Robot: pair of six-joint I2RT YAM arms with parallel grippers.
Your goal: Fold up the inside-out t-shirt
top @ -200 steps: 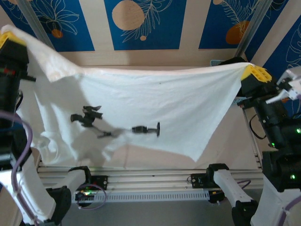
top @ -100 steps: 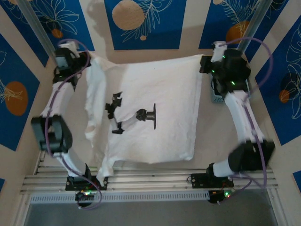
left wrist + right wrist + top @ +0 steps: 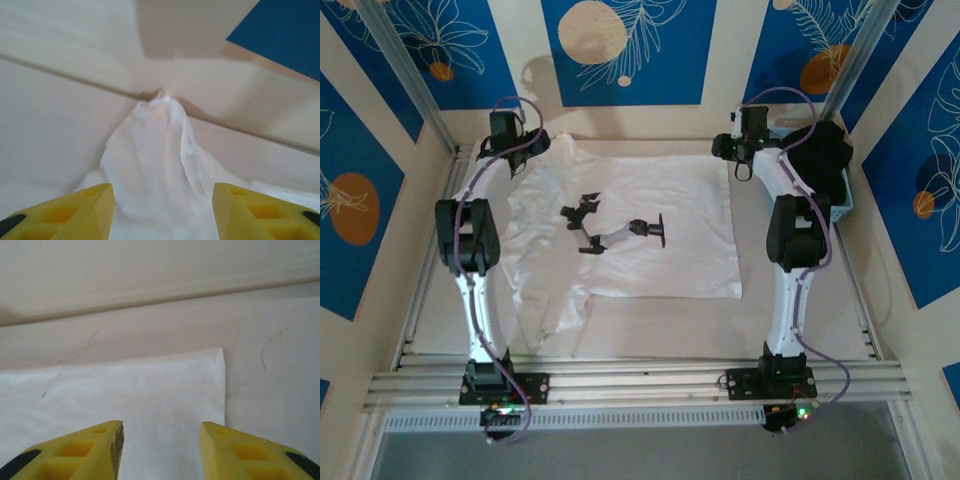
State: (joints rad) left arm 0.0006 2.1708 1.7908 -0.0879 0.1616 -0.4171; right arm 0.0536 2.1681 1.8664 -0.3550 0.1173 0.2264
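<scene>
**Shirt laid out, both jaws apart: the left side is my worry**

The t-shirt [image 3: 670,265] lies spread on the table [image 3: 650,335], with its far edge close to the far wall [image 3: 70,35] and a dark marking [image 3: 620,232] in its middle.

I begin at the left, where I see the most risk. The cloth there is bunched, and in the left wrist view its far corner stands up in a peak against the joint of table and wall. The near left part is rumpled too. If I start a fold from this state, I judge that the edges will not meet and the wrinkles will be pressed inside. The cloth looks thin and soft, so it could also catch on a finger and be pulled along. The left gripper [image 3: 161,192] has its jaws apart, with cloth lying under and beyond them, not pinched.

At the right, the far corner lies flat and square, so I expect less trouble. The right gripper [image 3: 161,427] also has its jaws apart, low above the cloth, and holds nothing. But a black garment [image 3: 820,150] sits just beside the right arm [image 3: 790,235], and a wide swing could drag it onto the shirt.

Both arms are stretched far from their bases. The left arm [image 3: 460,235] reaches to the shirt's far left corner and the right arm to its far right corner, with wrists low and facing the wall.
</scene>
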